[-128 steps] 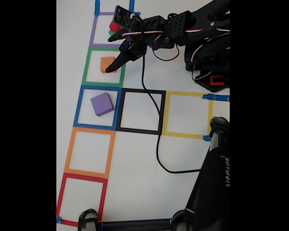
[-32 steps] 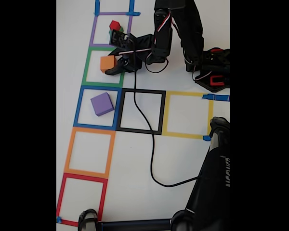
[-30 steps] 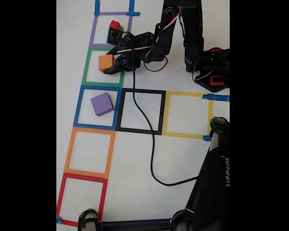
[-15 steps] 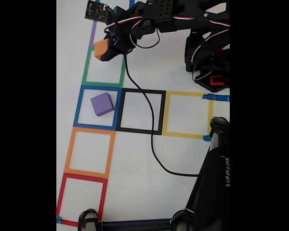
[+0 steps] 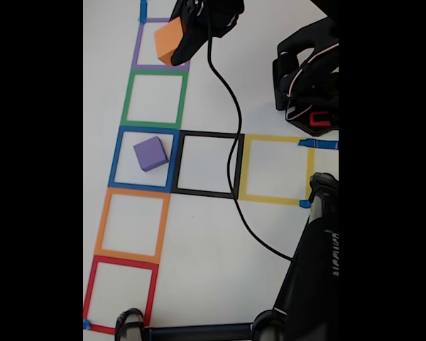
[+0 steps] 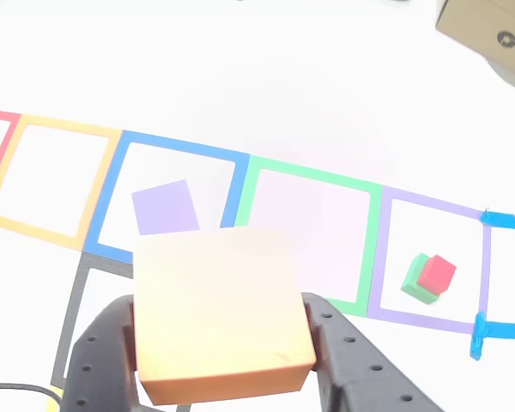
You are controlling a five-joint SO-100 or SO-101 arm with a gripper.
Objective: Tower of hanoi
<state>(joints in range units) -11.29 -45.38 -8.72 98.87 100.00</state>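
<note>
The black two-finger end effector (image 6: 223, 343) is seen closed on the plain orange cube (image 6: 219, 313), which is gripped between the two fingers at the lower middle of the other view and held off the white surface (image 5: 206, 241). In the fixed view the same cube (image 5: 168, 40) is found at the upper left, over the purple tape square outline (image 5: 137, 50). The plain purple cube (image 5: 150, 153) is seen lying inside the blue tape square outline (image 5: 118, 160), left of centre in the fixed view. At the right of the other view, the small red cube (image 6: 438, 273) is stacked on the green cube (image 6: 415, 283) within the purple outline.
</note>
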